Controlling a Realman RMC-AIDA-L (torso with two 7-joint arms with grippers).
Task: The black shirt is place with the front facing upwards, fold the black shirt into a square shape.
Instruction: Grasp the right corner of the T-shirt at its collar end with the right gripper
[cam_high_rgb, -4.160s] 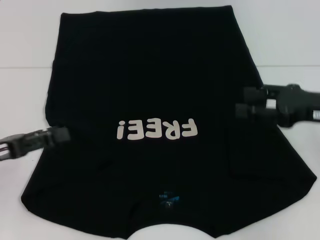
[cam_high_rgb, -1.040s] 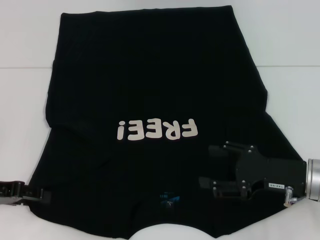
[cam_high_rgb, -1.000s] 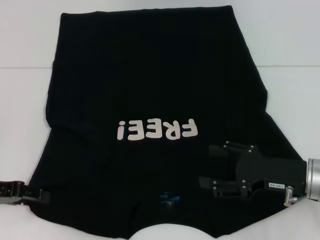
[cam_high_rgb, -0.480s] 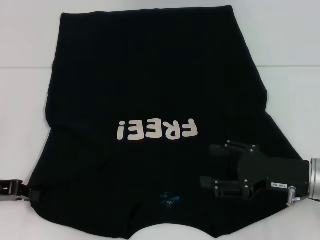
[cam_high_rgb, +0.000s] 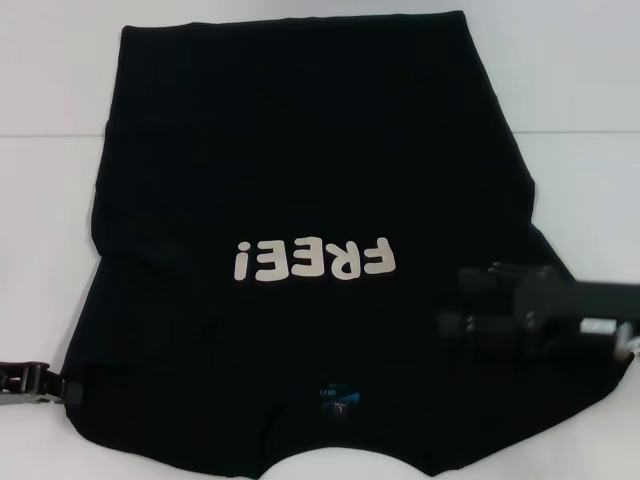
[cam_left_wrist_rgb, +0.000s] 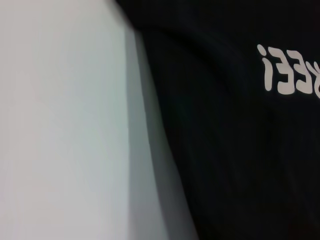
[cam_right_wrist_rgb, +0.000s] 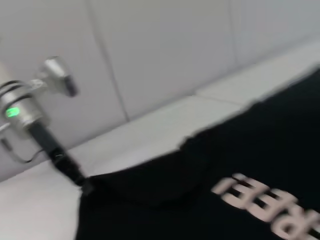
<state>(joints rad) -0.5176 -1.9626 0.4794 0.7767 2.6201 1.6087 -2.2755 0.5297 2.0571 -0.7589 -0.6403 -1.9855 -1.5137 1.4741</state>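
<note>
Shirt (cam_high_rgb: 300, 150) flat on bench (cam_high_rgb: 580, 90); my right claw (cam_high_rgb: 455, 305) over sleeve, left claw (cam_high_rgb: 70, 390) at sleeve edge for folding, grips unreadable.

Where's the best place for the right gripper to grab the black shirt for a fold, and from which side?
Probably the sleeve edge of the black shirt on the robot's right, approached from the right side over the table. The shirt lies flat, so only its outline offers a pinchable edge. The right gripper hangs above that side; the left gripper sits at the opposite sleeve edge.
</note>
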